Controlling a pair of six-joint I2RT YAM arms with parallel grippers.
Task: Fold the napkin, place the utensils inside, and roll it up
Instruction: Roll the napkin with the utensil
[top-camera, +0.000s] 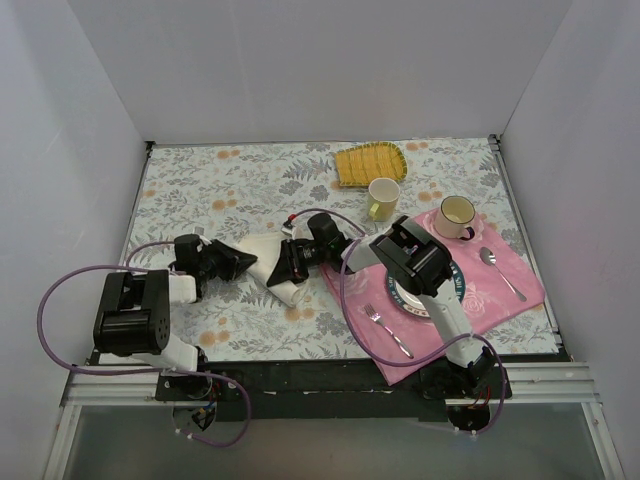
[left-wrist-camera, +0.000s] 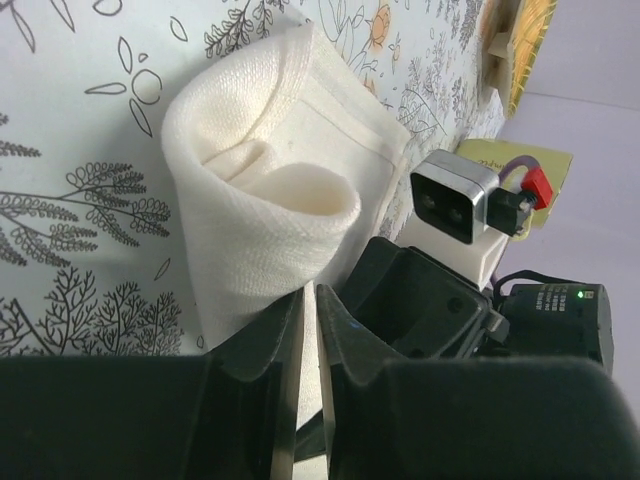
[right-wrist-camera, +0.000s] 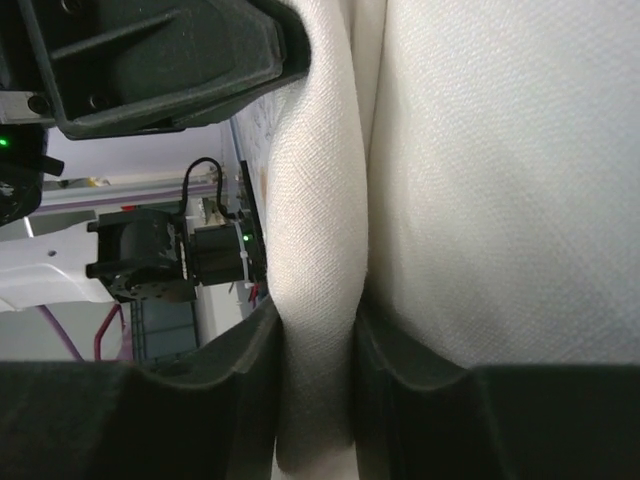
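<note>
The cream napkin lies loosely rolled on the floral tablecloth between my two grippers. In the left wrist view the napkin shows an open rolled end, and its lower edge runs down into my left gripper, whose jaws stand almost together on a thin pale layer of cloth. My left gripper is at the roll's left end and my right gripper is at its right end. In the right wrist view a thick fold of napkin is squeezed in my right gripper. The utensils are in view.
A pink placemat at right holds a plate, a silver fork and a silver spoon. A white mug stands on its back edge, and behind the placemat are a yellow-green mug and a yellow ribbed mat.
</note>
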